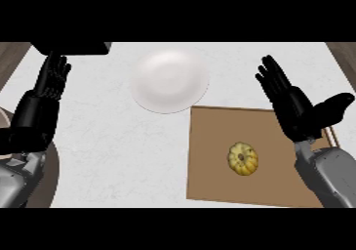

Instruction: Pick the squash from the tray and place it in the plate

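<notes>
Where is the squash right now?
In the head view, the squash lies on the brown tray at lower right, below the white plate, near the right hand.

We find the squash [242, 158] alone on the tray [209, 185], bare tray on every side of it. Our right hand [299, 113], fingers straight, hangs over the tray's far right corner, right of and beyond the squash. The plate [169, 80] lies far and left of the squash, just past the tray's far left corner, its surface bare. Left of the tray, bare counter [115, 146] runs to our left hand [38, 111], resting open at the left edge. A black box [72, 47] sits at the far left, well apart from the plate.
</notes>
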Available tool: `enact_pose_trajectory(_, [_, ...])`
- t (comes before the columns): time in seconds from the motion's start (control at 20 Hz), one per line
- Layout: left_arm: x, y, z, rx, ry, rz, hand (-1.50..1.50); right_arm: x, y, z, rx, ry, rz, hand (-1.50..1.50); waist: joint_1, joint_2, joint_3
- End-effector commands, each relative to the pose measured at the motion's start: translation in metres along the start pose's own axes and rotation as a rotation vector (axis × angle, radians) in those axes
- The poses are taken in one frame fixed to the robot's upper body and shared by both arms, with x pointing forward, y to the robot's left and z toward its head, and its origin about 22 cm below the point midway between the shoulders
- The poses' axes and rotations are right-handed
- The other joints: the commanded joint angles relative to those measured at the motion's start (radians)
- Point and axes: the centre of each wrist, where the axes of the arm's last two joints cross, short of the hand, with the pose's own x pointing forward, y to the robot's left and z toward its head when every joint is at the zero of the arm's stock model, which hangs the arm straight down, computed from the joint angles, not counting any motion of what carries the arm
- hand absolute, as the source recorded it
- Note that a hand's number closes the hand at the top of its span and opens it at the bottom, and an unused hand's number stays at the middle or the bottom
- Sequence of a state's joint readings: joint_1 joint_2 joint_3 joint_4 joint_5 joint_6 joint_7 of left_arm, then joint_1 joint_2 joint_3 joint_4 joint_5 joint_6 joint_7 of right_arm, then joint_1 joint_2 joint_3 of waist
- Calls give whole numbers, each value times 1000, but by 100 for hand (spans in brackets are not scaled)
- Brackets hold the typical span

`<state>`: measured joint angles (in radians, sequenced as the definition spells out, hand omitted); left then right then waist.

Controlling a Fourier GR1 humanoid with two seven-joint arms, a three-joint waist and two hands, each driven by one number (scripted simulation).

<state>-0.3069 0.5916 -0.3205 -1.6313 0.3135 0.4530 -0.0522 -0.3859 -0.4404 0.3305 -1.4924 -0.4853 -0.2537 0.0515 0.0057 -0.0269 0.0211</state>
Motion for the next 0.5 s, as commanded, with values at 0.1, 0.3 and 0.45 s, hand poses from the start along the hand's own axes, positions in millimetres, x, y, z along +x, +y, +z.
enact_pose_trajectory(0.1, [-36,23,33,-1,134,-164,0,23,31,0,-112,-126,-37,-150,4,18,-23])
enact_pose_trajectory(0.3, [-53,28,46,-6,291,-198,0,9,-28,4,-311,-157,443,-150,-17,15,-45])
enact_pose_trajectory(0.45, [-64,35,57,-3,365,-222,0,15,6,6,-477,-392,368,-150,-28,7,-30])
